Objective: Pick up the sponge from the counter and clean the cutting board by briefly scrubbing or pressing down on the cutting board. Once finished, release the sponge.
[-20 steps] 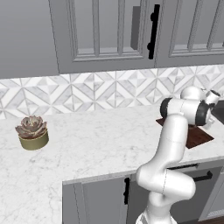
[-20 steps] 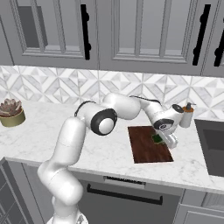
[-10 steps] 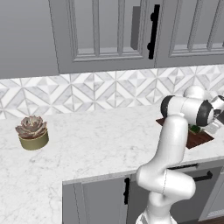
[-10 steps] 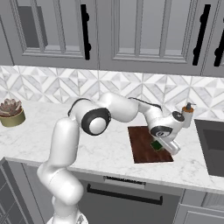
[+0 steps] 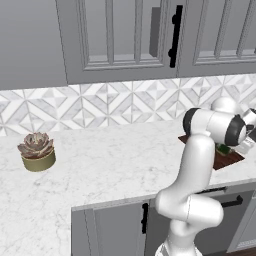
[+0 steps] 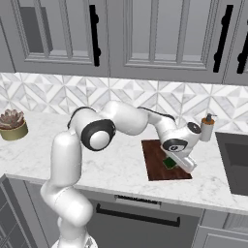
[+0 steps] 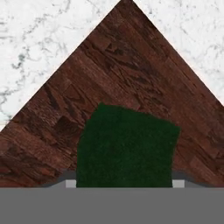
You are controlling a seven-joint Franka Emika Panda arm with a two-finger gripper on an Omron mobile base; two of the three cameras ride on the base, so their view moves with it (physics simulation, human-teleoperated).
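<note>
Gripper (image 6: 173,163) clamped on sponge (image 7: 127,146), pressed flat onto cutting board (image 7: 113,74) toward its right edge, directly under the fingertips, board's long axis running front-to-back on the surface (image 6: 126,167), release pending.

— What lies under the hand?

— A dark green sponge (image 7: 127,146), seen from above, sits on the cutting board (image 7: 118,74), low in the frame and against the bottom edge.

— And the board?

— Dark reddish-brown wood, grain running slantwise. One corner points to the top of the frame, and its two edges fall away to either side.

— Beyond those edges?

— The white, grey-veined counter (image 7: 39,39) shows past both, at the upper left and upper right.

— The fingers?

— Two small grey tips (image 7: 70,183) flank the sponge's lower corners.
</note>
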